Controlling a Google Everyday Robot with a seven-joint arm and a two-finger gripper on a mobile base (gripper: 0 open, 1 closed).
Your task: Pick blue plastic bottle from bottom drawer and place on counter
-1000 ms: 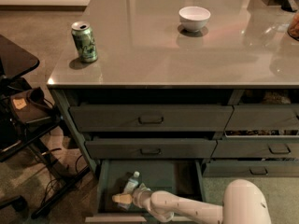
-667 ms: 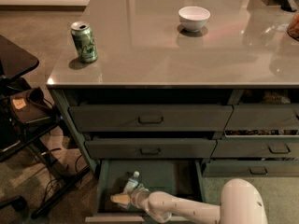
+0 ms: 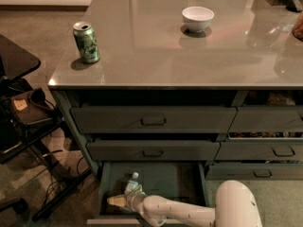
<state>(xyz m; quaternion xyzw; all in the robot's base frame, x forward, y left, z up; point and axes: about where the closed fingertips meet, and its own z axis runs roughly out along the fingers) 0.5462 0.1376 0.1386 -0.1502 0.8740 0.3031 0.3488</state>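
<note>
The bottom drawer [image 3: 184, 178] of the left column is pulled open. The blue plastic bottle [image 3: 132, 184] lies inside at its left part, white cap pointing to the back. My gripper [image 3: 119, 201] is down in the drawer, at the near end of the bottle and touching or very close to it. The white arm [image 3: 189, 212] reaches in from the lower right and hides the bottle's lower part. The glossy grey-brown counter [image 3: 156, 56] spreads above the drawers.
A green soda can [image 3: 86, 42] stands at the counter's front left. A white bowl [image 3: 198, 19] sits further back. The two drawers above [image 3: 151, 119] are shut. A black side table and stand with cables [image 3: 28, 126] are at the left.
My gripper has edged slightly left inside the drawer. The bottle has stayed in nearly the same place.
</note>
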